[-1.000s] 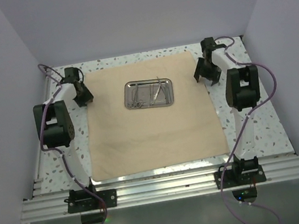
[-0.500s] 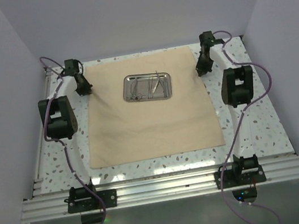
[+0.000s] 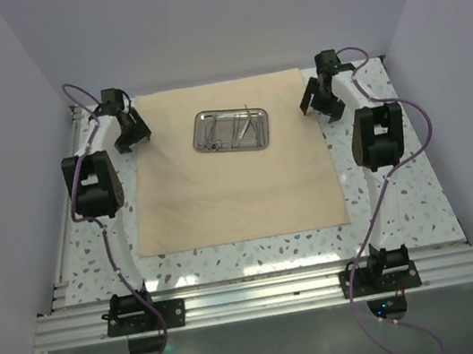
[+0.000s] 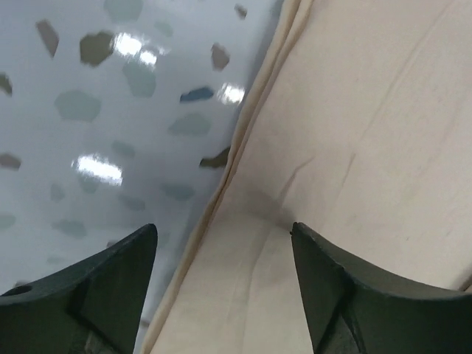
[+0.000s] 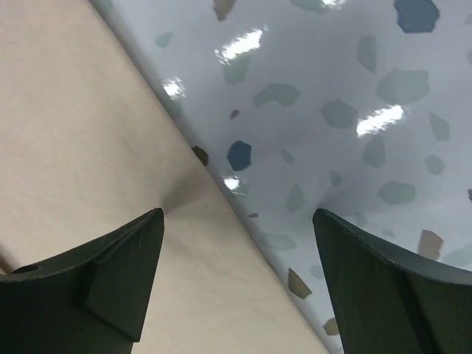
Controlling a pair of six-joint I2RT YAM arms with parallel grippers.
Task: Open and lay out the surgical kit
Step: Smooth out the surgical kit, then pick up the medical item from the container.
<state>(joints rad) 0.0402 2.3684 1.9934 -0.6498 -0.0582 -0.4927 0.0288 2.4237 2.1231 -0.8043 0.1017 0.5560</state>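
Note:
The beige cloth wrap (image 3: 233,182) lies spread flat on the table. The steel tray (image 3: 231,131) sits on its far middle part with several thin steel instruments (image 3: 237,128) inside. My left gripper (image 3: 130,133) is open over the cloth's far left edge; the left wrist view shows that folded edge (image 4: 243,140) between its spread jaws. My right gripper (image 3: 319,99) is open over the cloth's far right edge, which the right wrist view shows (image 5: 184,155) between its jaws. Neither holds anything.
The speckled white tabletop (image 3: 404,203) shows around the cloth. Grey walls close in on the left, right and back. A metal rail (image 3: 256,296) with both arm bases runs along the near edge.
The cloth and tray have slid toward the back of the table. Both grippers have let go of the cloth's side edges and now stand open over them.

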